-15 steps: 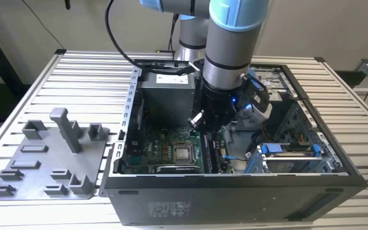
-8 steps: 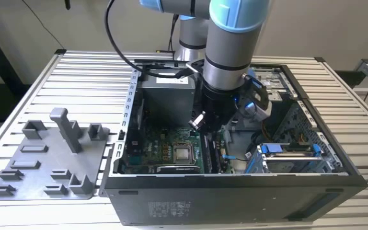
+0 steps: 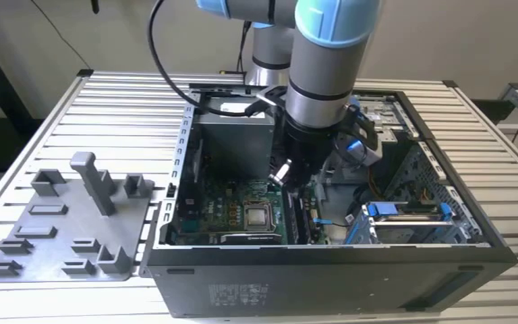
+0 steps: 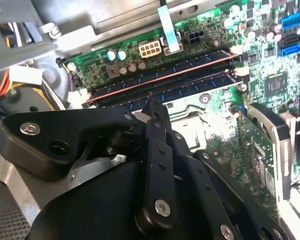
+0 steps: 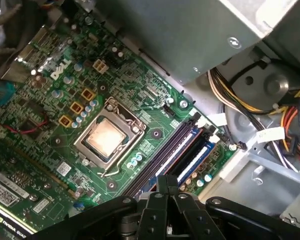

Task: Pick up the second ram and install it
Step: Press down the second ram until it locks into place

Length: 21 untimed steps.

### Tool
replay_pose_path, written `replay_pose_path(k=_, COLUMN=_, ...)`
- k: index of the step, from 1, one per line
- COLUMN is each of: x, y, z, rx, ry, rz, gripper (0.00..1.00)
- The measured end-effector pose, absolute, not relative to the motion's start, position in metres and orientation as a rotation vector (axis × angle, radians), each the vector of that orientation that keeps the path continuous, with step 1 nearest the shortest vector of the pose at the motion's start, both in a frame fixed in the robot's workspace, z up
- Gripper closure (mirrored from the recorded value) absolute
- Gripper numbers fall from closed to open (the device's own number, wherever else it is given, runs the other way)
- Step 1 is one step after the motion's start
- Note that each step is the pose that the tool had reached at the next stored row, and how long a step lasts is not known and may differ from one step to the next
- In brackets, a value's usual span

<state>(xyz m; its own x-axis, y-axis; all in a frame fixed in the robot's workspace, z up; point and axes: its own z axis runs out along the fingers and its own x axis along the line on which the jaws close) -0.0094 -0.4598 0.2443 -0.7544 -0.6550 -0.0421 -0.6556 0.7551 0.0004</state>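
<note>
Gripper (image 3: 288,177): lowered inside the open computer case (image 3: 331,260), above the motherboard's memory slots (image 5: 182,150). Fingers shut, holding nothing. Second ram: location cannot be told. Risk judged: misalignment with a slot, causing jamming.

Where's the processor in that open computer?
Look inside the open black computer case, at the green motherboard on its floor. Near its middle sits the processor, a shiny metal square in a silver frame, unlike the long dark memory slots beside it.
</note>
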Motion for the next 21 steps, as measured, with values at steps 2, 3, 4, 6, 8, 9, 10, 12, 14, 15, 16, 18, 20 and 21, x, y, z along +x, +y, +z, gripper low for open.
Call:
replay_pose_path(k=2, x=-0.0094, y=-0.4598, z=0.244, rx=-1.138, ry=2.886, rz=0.024, gripper=0.89)
replay_pose_path(k=3, x=-0.0094, y=-0.4598, z=0.2438, rx=-1.16, ry=2.878, rz=0.025, gripper=0.89)
replay_pose_path(k=4, x=-0.0094, y=-0.4598, z=0.2436, rx=-1.177, ry=2.872, rz=0.027, gripper=0.89)
replay_pose_path(k=6, x=-0.0094, y=-0.4598, z=0.2434, rx=-1.204, ry=2.867, rz=0.032, gripper=0.89)
replay_pose_path(k=8, x=-0.0095, y=-0.4598, z=0.2433, rx=-1.237, ry=2.855, rz=0.034, gripper=0.89)
replay_pose_path(k=9, x=-0.0095, y=-0.4597, z=0.2432, rx=-1.26, ry=2.845, rz=0.034, gripper=0.89)
replay_pose_path(k=10, x=-0.0094, y=-0.4597, z=0.2431, rx=-1.286, ry=2.833, rz=0.034, gripper=0.89)
replay_pose_path(k=12, x=-0.0094, y=-0.4597, z=0.2429, rx=-1.337, ry=2.809, rz=0.035, gripper=0.89)
replay_pose_path(k=14, x=-0.0094, y=-0.4598, z=0.2427, rx=-1.388, ry=2.785, rz=0.035, gripper=0.89)
replay_pose_path(k=15, x=-0.0094, y=-0.4598, z=0.2426, rx=-1.414, ry=2.772, rz=0.036, gripper=0.89)
replay_pose_path(k=16, x=-0.0094, y=-0.4598, z=0.2425, rx=-1.439, ry=2.759, rz=0.036, gripper=0.89)
replay_pose_path(k=18, x=-0.0094, y=-0.4598, z=0.2423, rx=-1.488, ry=2.732, rz=0.036, gripper=0.89)
replay_pose_path(k=20, x=-0.0093, y=-0.4597, z=0.2421, rx=-1.533, ry=2.702, rz=0.033, gripper=0.89)
replay_pose_path(k=21, x=-0.0093, y=-0.4597, z=0.2419, rx=-1.555, ry=2.688, rz=0.033, gripper=0.89)
